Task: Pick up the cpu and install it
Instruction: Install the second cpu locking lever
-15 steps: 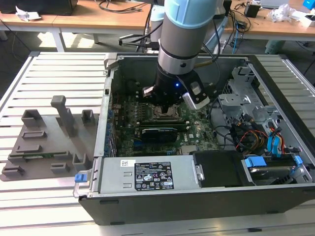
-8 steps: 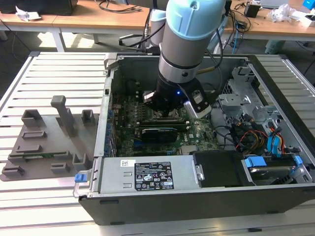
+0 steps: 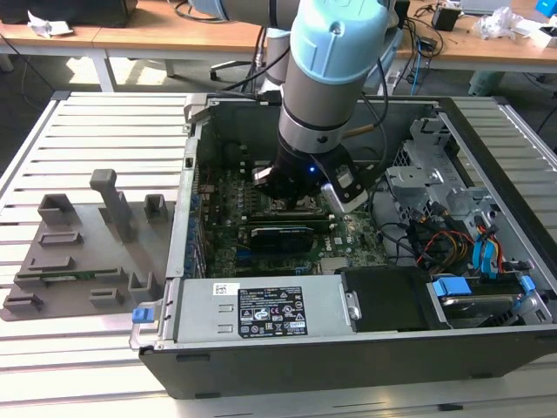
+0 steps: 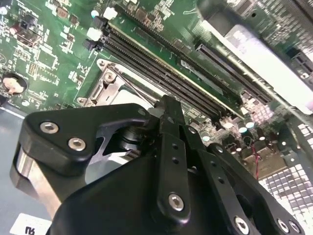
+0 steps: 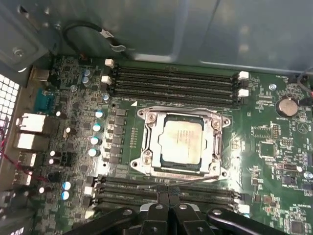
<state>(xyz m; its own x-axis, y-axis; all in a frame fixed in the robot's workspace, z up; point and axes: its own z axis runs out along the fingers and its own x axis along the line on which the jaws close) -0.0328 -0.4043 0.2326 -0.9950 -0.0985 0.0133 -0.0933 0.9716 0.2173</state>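
One chip matters here: the cpu lies flat inside the socket frame on the motherboard, its pale metal top showing through the open window of the frame in the first wrist view; it looks seated, or very nearly so, and nothing is touching it. The claw hangs just above the board near the socket's edge, its fingertips drawn together over the memory slots on the near side of the socket and holding nothing; in the second wrist view the same narrow black fingers stand beside the socket's corner.

In the exterior view the arm reaches down into the open computer case, which rests on a slatted tabletop, with a grey fixture tray well to the exterior view's left and a long black expansion card just near of the socket.

Several things could go wrong from here, as I judge it; if the chip sits slightly skewed in its recess, any downward press would bend the fine contacts beneath; a sideways drift of the closed fingertips could scrape the memory slots or catch the thin retention lever lying across the frame's near edge; the loose cables to the exterior view's right could snag the wrist.
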